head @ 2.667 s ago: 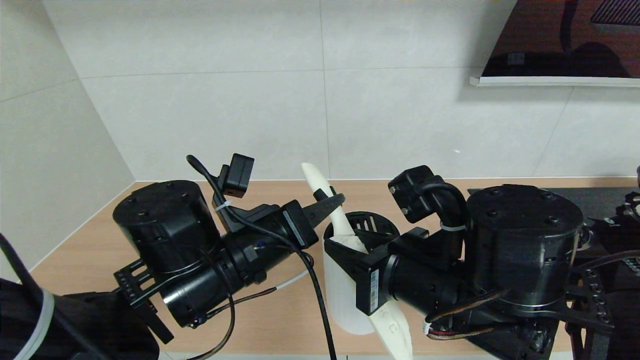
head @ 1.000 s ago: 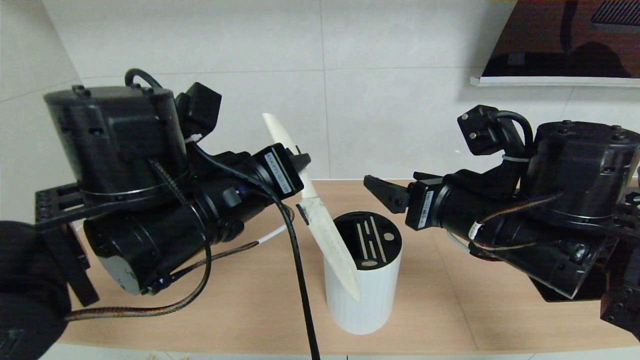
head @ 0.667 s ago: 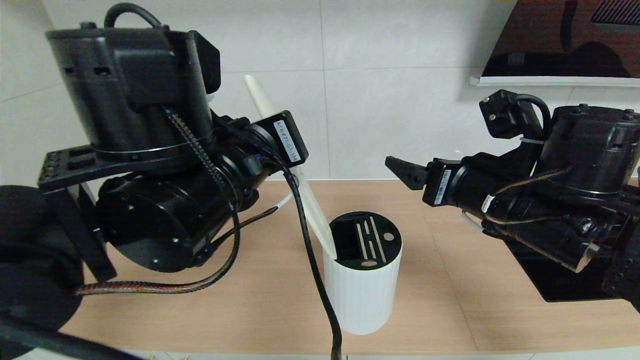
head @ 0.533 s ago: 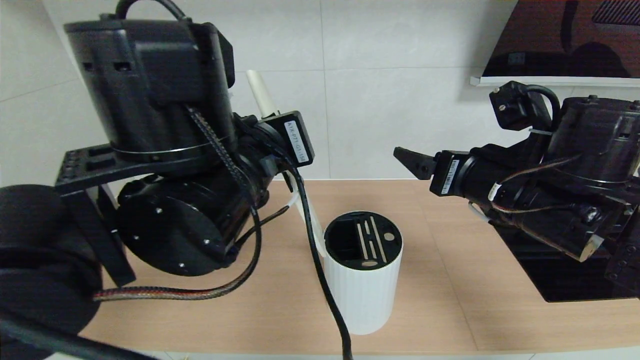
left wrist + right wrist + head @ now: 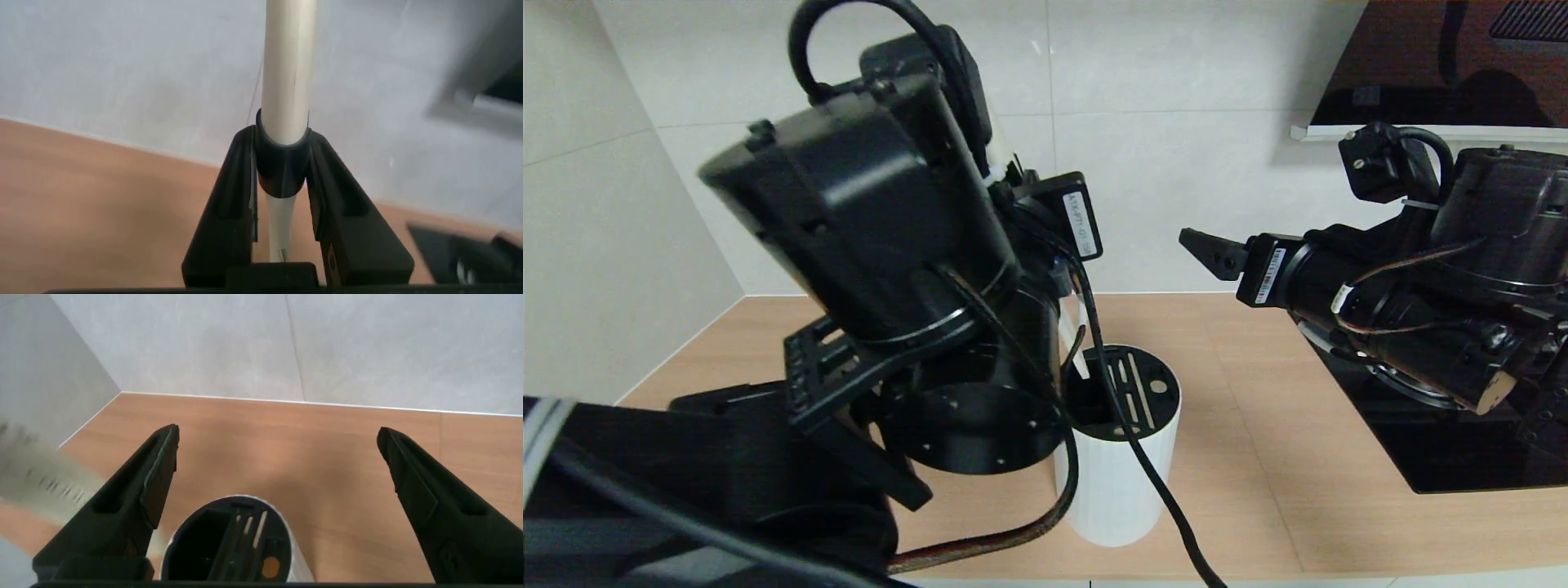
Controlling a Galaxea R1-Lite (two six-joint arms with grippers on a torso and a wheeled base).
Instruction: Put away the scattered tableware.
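My left gripper point(image 5: 282, 163) is shut on the cream handle of a white knife point(image 5: 286, 57), holding it steeply with the blade pointing down. In the head view the left arm hangs over the white ribbed knife holder point(image 5: 1119, 482), and a sliver of the knife point(image 5: 1068, 325) shows above the holder's slotted black top. Whether the tip is inside a slot is hidden. The right wrist view shows the blade point(image 5: 41, 486) as a blur beside the holder point(image 5: 233, 539). My right gripper point(image 5: 278, 474) is open and holds nothing, in the air to the right of the holder.
The holder stands on a wooden counter point(image 5: 1258, 490) near its front edge. A black cooktop point(image 5: 1462, 457) lies at the right, with a dark range hood point(image 5: 1445, 65) above it. Tiled walls close the back and left.
The right gripper has let go of the knife's blade and drawn back up and to the right. The left arm has lifted the knife, turned it steeper and swung it over the holder.
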